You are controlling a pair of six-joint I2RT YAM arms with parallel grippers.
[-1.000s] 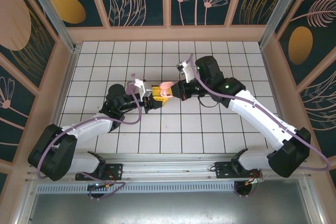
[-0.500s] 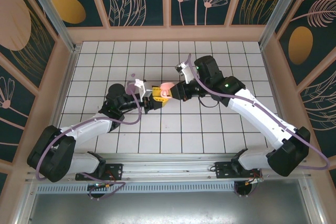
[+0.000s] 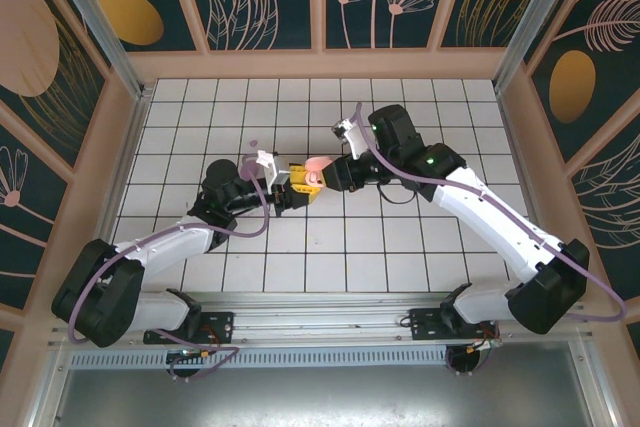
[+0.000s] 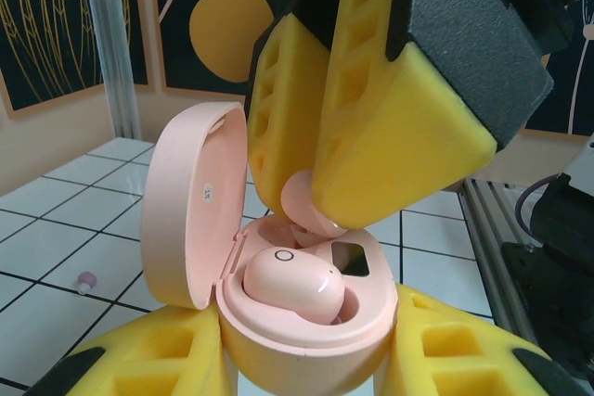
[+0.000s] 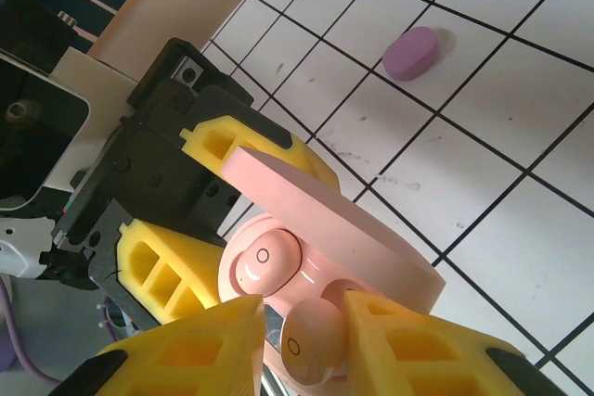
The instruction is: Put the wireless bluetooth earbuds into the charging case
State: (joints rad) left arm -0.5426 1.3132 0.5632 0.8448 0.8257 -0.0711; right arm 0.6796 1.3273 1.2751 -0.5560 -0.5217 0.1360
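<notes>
Seated earbud [image 4: 288, 285]: pale pink, glossy and rounded, with a small ring mark on its top face. It lies in the case well nearer the left wrist camera.
Second earbud [image 5: 312, 345]: same pale pink, same ring mark. It sits low over the other well, between the right gripper's foam pads. Whether it is fully seated cannot be told.
Pink charging case [image 4: 306, 350]: oval pebble shape, open, held up above the middle of the tiled floor [image 3: 400, 247] area where the two arms meet.
Lid [image 4: 190, 201]: swung up on its hinge and standing near upright beside the seated earbud.
Left gripper [image 4: 311, 364]: clenched on the case base, one yellow foam pad on each side.
Right gripper [image 5: 306, 345]: reaches down into the open case with its jaws a little parted and the second earbud between them. One pad touches the earbud and a narrow gap shows beside the other. Whether it grips the earbud cannot be told.
Left wrist view: shows the lid's inner face with a small printed mark, a dark rectangular window [image 4: 351, 257] set in the case deck behind the seated earbud, and a tiny lilac earbud [image 4: 86, 279] on the floor at left.
Right wrist view: shows the lid's rim edge-on, and a closed purple case [image 5: 411, 51] lying flat on the floor, well apart from the pink case.
Top external view: shows both arms bent inward with their gripper tips together.
</notes>
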